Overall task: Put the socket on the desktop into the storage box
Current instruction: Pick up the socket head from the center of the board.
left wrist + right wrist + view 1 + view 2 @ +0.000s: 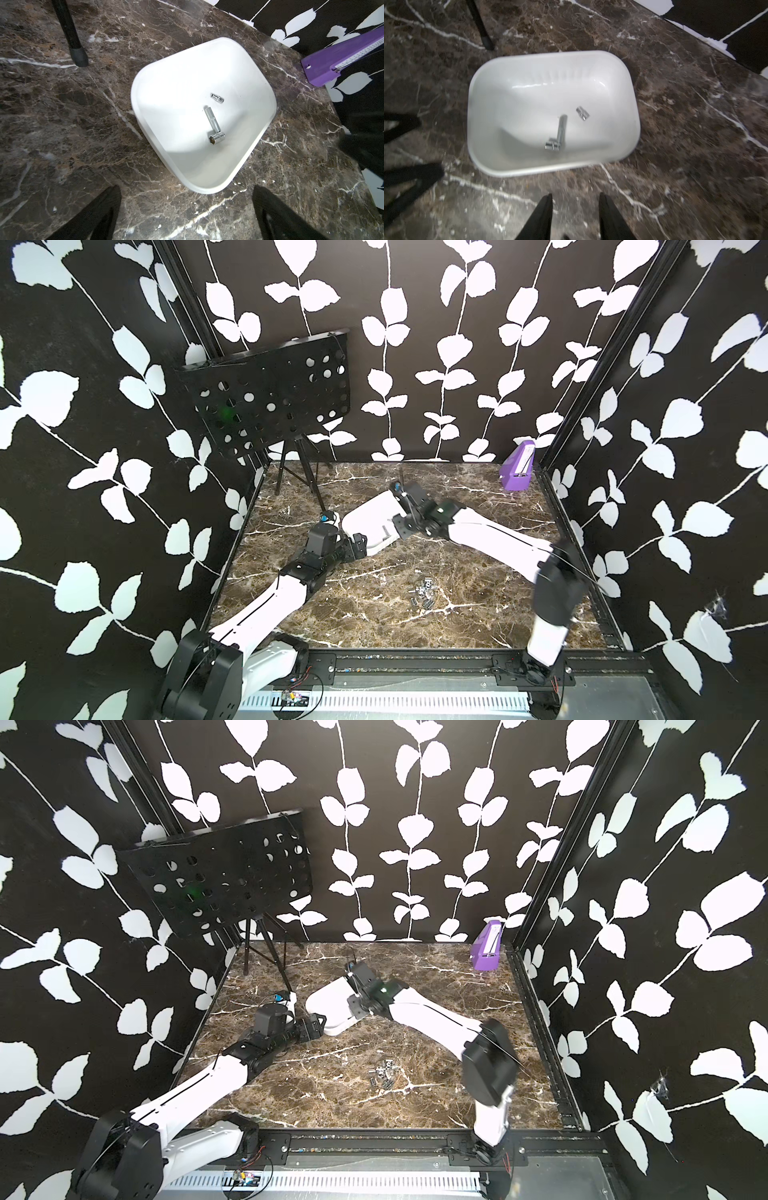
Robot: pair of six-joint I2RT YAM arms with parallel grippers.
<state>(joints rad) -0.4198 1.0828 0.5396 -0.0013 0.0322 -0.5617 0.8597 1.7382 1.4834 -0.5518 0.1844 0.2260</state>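
The white storage box (176, 83) sits flat on the brown marble surface (374, 614), near the middle toward the back, and it holds three shiny metal sockets. A long socket (211, 118) lies on the box floor. A short, wider socket (216, 138) touches one end of it, so the two form an L. A small socket (217, 97) lies apart from them, just off the long one's other end. More sockets lie loose in a small heap (424, 597) on the surface, well apart from the box and nearer the front edge.

The left gripper (187, 207) is at one corner of the box, with its fingers spread wide and nothing between them. The right gripper (576, 207) hovers by the box's rim, with its fingers parted and empty.

A purple metronome (518, 466) stands upright in the far right corner.
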